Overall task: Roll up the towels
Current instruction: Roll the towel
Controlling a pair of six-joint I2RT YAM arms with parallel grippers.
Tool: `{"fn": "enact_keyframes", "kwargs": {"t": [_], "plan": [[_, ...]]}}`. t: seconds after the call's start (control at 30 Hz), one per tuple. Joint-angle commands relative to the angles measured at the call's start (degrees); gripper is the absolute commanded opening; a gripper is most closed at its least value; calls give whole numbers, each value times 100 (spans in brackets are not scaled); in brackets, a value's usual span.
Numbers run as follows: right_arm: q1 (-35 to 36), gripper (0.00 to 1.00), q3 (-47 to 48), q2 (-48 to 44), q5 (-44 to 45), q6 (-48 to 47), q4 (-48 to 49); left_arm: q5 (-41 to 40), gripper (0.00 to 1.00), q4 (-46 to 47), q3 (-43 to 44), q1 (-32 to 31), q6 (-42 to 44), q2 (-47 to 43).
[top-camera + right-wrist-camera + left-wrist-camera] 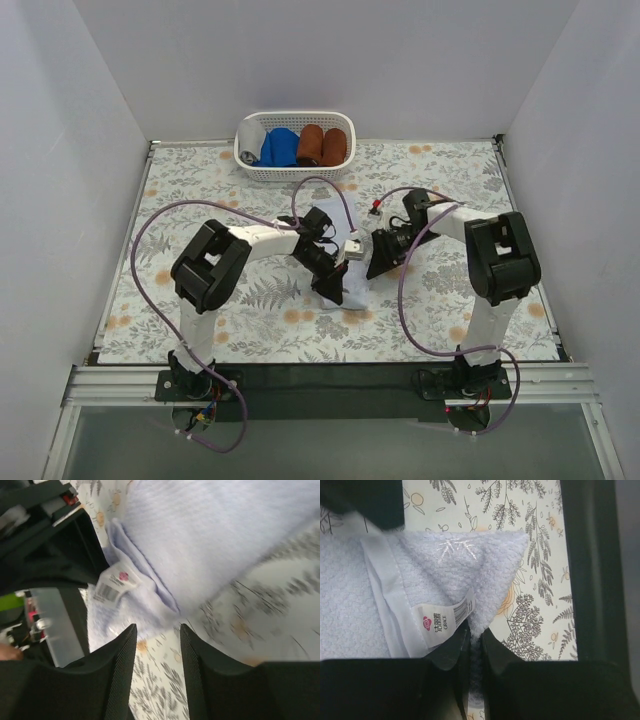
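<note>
Slippage is looking like your main risk. Your L gripper (475,636) is pinching shut on only a thin fold of the lavender towel (470,575), right beside its label (440,621), so a hard pull could be tugging the terry free or dragging the whole cloth across the printed tablecloth (540,605). R gripper (157,630) is hovering at the towel's 2 o'clock w/ jaws partly apart, holding nothing. Towel's lying mid-table, basket (295,172) at its 12 — soft nubby pile, flat hemmed border, one corner peaking into a triangle.
</note>
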Motion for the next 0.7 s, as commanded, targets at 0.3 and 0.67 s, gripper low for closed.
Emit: {"fn": "enact_keyframes", "kwargs": {"t": [0.3,0.67], "plan": [[-388,64,-1144,-2319,459,-828,362,893,15,-1622,1143,192,-21,1337],[1211,67,-1513,-3173,1680,-1223,1216,744,18,-2124,1662,377,41,1997]]}}
